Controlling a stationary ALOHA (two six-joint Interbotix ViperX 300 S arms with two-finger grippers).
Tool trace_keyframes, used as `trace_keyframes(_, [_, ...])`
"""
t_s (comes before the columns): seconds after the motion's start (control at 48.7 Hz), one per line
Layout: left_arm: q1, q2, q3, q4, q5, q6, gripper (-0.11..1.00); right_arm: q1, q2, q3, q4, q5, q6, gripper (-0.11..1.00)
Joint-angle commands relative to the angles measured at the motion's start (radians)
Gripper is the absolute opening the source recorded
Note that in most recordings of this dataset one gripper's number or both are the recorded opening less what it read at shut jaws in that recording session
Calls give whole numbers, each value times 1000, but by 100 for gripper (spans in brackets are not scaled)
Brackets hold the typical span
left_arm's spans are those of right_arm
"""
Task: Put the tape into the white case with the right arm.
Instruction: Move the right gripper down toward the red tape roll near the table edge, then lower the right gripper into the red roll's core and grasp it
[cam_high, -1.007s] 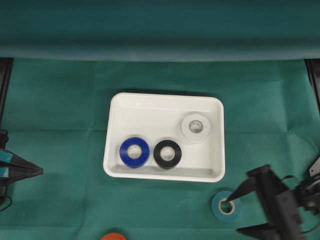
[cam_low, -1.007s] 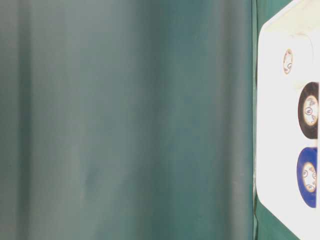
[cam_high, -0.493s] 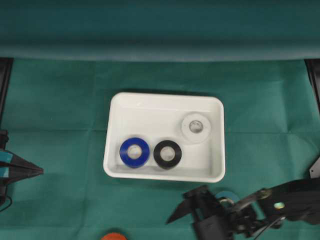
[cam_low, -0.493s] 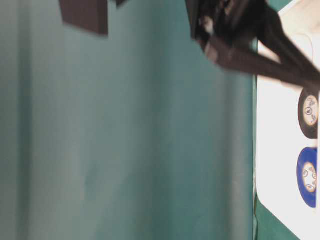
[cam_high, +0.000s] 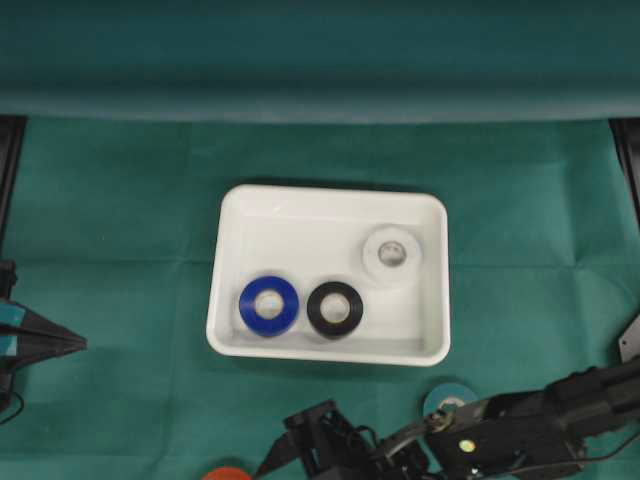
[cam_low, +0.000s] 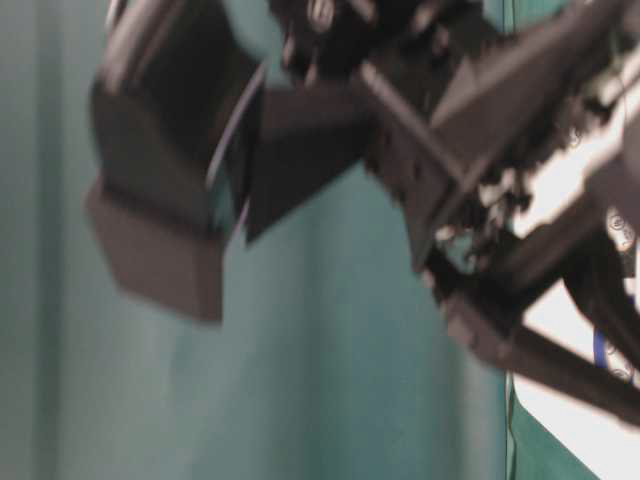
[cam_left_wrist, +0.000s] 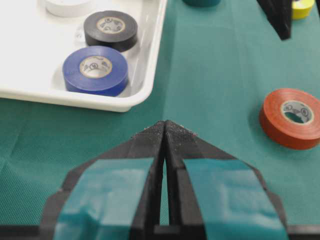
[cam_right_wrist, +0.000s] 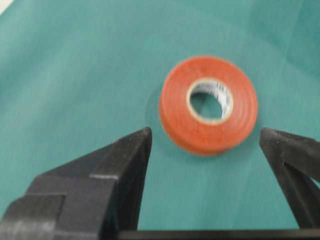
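Green cloth-covered table (cam_high: 120, 200), white case (cam_high: 228, 300), orange tape roll (cam_left_wrist: 291, 118), teal roll (cam_high: 447, 397), seemingly a yellow roll (cam_left_wrist: 302, 8)

An orange-red tape roll (cam_right_wrist: 207, 104) with a pale core lies on plain teal-green cloth (cam_right_wrist: 75, 75) just ahead of the all-black right gripper (cam_right_wrist: 205, 145), farther off the glossy white case (cam_high: 232, 300) holds blue (cam_high: 268, 305), black (cam_high: 335, 308) and white (cam_high: 391, 255) rolls, and the left gripper (cam_left_wrist: 165, 131) is black with light-blue bands.

Right claw (cam_right_wrist: 205, 145) agape, left claw (cam_left_wrist: 164, 131) closed
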Motion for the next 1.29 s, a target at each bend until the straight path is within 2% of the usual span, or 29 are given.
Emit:
trace_keyframes(0.0, [3,8,-11,-2,-9,0,0,15,9,-69,0,18,3,67])
trace_keyframes(0.39, [3,8,-11,-2,-9,0,0,40,92,-189,5,58,25,67])
trace_keyframes(0.924, [3,8,-9,-2,-9,0,0,28,183,-238,3,78,51,67])
trace_keyframes(1.274, [3,8,-9,-2,-11,0,0,28,241,-278,3,114,106,67])
